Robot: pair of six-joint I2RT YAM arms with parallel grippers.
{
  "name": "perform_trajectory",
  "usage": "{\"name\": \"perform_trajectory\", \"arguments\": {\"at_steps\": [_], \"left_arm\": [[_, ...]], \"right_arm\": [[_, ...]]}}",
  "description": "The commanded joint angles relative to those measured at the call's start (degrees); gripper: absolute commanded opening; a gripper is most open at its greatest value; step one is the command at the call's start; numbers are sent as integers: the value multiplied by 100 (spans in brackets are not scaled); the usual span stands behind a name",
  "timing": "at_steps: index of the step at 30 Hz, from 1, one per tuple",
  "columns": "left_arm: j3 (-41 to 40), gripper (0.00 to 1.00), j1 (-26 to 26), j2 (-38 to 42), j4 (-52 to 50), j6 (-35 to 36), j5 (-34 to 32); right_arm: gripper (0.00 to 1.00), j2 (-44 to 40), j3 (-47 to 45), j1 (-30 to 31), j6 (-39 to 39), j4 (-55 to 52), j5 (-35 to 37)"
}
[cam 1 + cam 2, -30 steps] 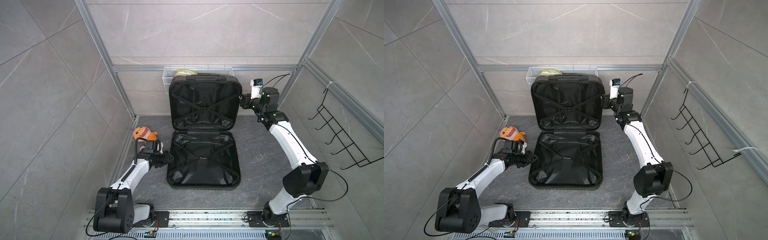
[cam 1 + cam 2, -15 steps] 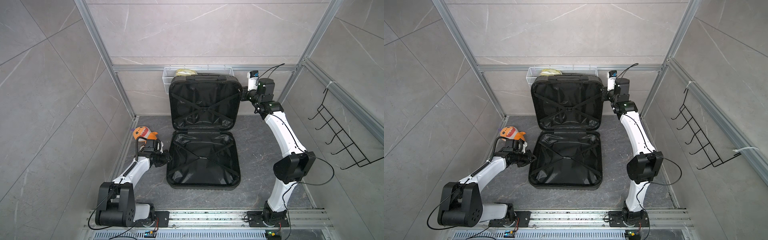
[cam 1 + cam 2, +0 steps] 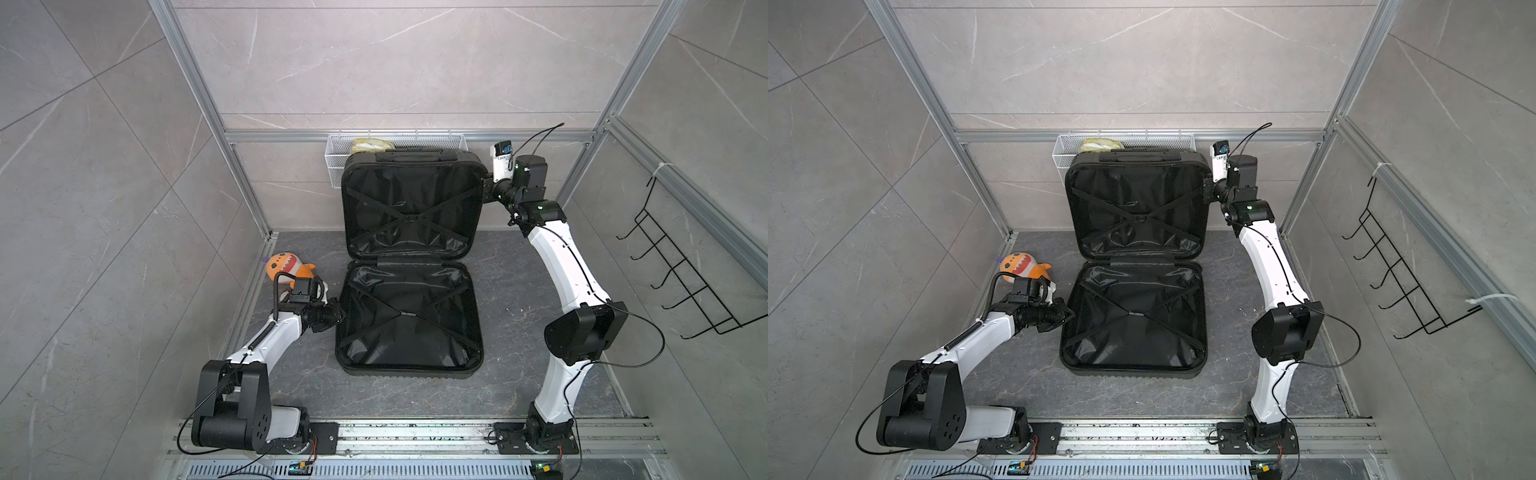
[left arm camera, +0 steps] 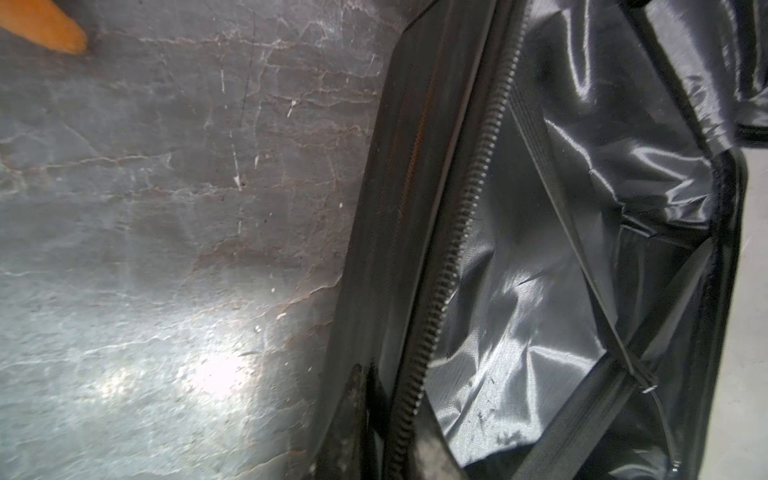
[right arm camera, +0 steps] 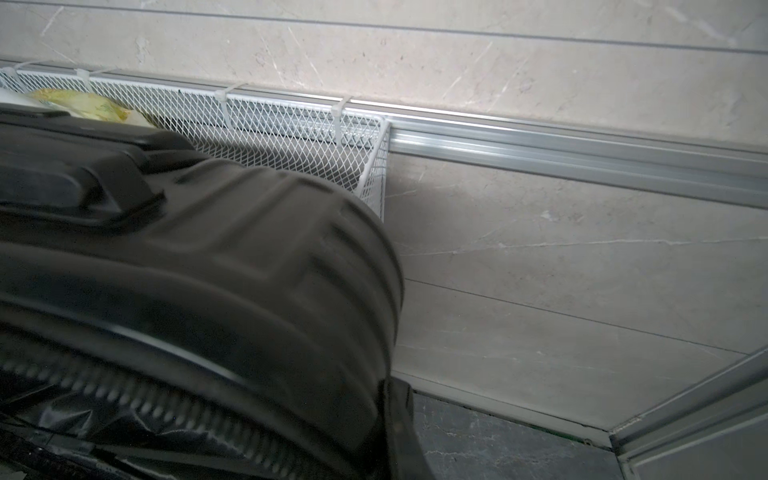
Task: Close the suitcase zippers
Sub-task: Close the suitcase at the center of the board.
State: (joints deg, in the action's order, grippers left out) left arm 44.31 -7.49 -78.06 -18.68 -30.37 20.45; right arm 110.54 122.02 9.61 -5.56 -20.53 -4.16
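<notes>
**Left of frame.** In both top views an orange plush toy (image 3: 286, 266) lies on the dark surface (image 3: 511, 299), just beside the left arm's wrist. It is not part of the task.

**Left claw.** The left claw (image 3: 340, 316) sits at the left rim of the flat half of the suitcase (image 3: 409, 332). In the left wrist view its fingers (image 4: 349, 428) are pressed together on that rim, and the toothed track of the zippers (image 4: 457, 232) runs between them. No pull tab shows in that view.

**Centre.** The suitcase lies fully open in the middle of the surface. One half is flat. The other stands upright at the rear wall, in front of a white wire basket (image 3: 332, 166). The lining and X straps are exposed.

**Right claw.** The right claw (image 3: 486, 193) is at the upper right edge of the upright half. The right wrist view shows the ribbed shell with one dark finger beside it. Whether the claw is spread or pinching cannot be told.

**Step in hand (judgement).** Both halves are being secured before the lid is closed. Zipping has not begun.

**Next move calls for:**
1. Swing the upright half down onto the flat half, rims aligned.
2. Clear the left claw from the seam before the rims meet.
3. Locate a pull tab.
</notes>
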Motion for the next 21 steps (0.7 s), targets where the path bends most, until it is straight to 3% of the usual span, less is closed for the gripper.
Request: {"name": "perform_trajectory", "arguments": {"at_steps": [1, 11, 21], "left_arm": [[-99, 12, -125, -192, 873, -1026, -80], [-195, 12, -244, -268, 1520, -1664, -463], [-175, 12, -385, -530, 1959, -1985, -541]], "right_arm": [[0, -411, -136, 162, 73, 56, -452], [0, -1984, -2086, 320, 69, 781, -709], [2, -3156, -3546, 490, 252, 586, -1081]]}}
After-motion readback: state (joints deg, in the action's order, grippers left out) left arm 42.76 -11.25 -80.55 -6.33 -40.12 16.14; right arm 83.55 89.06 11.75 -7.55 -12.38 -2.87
